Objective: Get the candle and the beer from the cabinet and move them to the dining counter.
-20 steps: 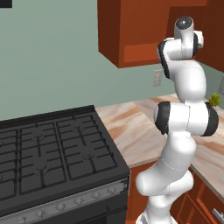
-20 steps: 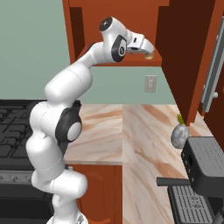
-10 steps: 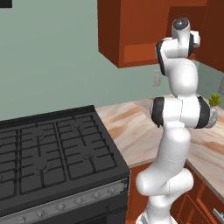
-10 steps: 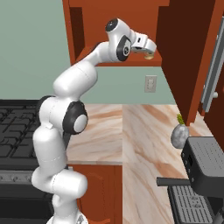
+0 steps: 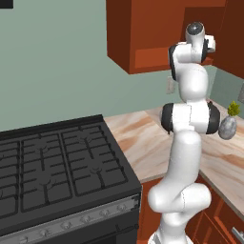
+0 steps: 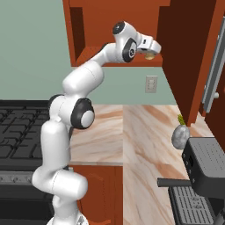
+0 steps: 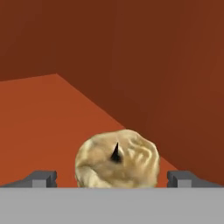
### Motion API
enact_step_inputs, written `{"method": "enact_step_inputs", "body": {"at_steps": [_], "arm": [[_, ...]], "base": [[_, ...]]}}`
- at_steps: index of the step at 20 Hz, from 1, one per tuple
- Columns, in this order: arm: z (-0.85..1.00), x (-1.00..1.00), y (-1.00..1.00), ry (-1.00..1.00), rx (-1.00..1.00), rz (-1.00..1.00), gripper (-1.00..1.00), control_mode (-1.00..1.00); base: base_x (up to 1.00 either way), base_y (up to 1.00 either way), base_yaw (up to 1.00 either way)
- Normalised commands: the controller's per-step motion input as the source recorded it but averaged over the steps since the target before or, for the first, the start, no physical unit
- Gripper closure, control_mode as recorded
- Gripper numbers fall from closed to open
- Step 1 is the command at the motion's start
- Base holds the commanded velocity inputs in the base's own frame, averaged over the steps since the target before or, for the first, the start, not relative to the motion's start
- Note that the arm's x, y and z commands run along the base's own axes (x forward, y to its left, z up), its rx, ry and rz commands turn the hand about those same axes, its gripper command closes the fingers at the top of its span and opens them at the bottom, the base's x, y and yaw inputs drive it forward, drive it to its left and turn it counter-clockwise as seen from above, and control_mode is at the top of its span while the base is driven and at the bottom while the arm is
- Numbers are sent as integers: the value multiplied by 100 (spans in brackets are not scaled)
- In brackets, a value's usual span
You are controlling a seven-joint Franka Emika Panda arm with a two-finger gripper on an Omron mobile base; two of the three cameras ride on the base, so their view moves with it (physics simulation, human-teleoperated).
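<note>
We see the arm stretched up into the open cabinet [image 6: 114, 26], its gripper [image 6: 150, 49] just above the cabinet's lower shelf. In the right base view the candle [image 6: 150, 56] shows as a small tan lump directly under the hand, sitting on the shelf edge at about 3 o'clock from the arm's top joint.

In the hand view the candle [image 7: 117, 159] sits low and centred, at 6 o'clock, a squat beige cylinder with a short dark wick on top. The fingertips [image 7: 40, 178] stand spread wide, one at 8 o'clock and the other at 4 o'clock, with the candle between them and a clear gap on each side. Neither tip touches it. Behind the candle the orange-red shelf runs to the dark brown back wall, the corner line slanting from 10 o'clock down to 4 o'clock.

In the left base view the arm hides most of the hand; we see only the white wrist against the cabinet [image 5: 157, 33] at 1 o'clock. The stove [image 5: 57, 167] lies at 8 o'clock, and a marble worktop [image 5: 143, 138] runs beside it toward 3 o'clock. A plant [image 5: 229, 123] in a grey pot stands on that top at 3 o'clock.

In the right base view the plant [image 6: 180, 133] stands at 4 o'clock, near a dark machine [image 6: 206, 169] at 5 o'clock. An outlet [image 6: 151, 83] sits on the green wall below the cabinet.
</note>
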Motion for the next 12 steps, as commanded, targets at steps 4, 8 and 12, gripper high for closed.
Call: {"method": "enact_step_inputs", "body": {"at_steps": [4,8,12], "arm": [[-7,31,-15,0,0,0,-100,-100],[-9,25,-17,0,0,0,-100,-100],[-12,19,-7,0,1,-1,100,-100]], "base": [[0,0,0],[0,0,0],[0,0,0]]}}
